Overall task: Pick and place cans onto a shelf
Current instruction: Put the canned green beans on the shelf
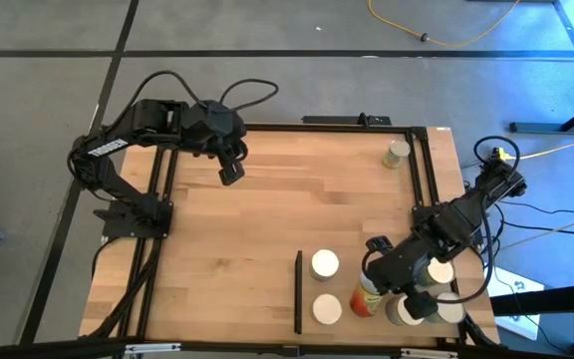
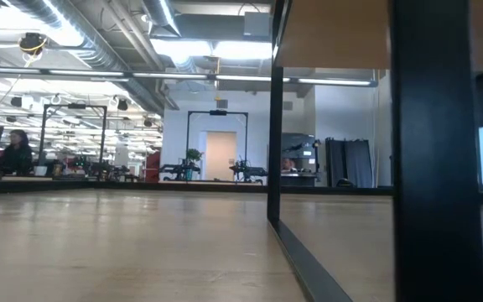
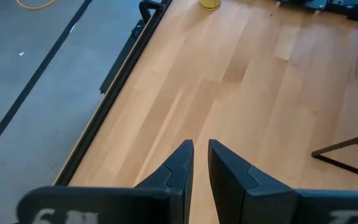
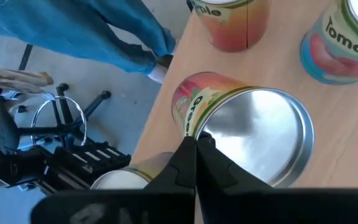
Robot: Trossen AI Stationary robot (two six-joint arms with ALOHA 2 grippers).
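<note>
At the table's near right corner, the right gripper hangs among a cluster of cans, jaws pressed together against a tipped can's rim, gripping nothing. Two cans stand on the shelf. Far left, the left gripper hovers, jaws nearly closed.

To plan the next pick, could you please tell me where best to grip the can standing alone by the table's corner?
Grip the can across its round side, coming from above: it seems upright with its pale top showing, and nothing stands close, so fingers fit either side.
</note>
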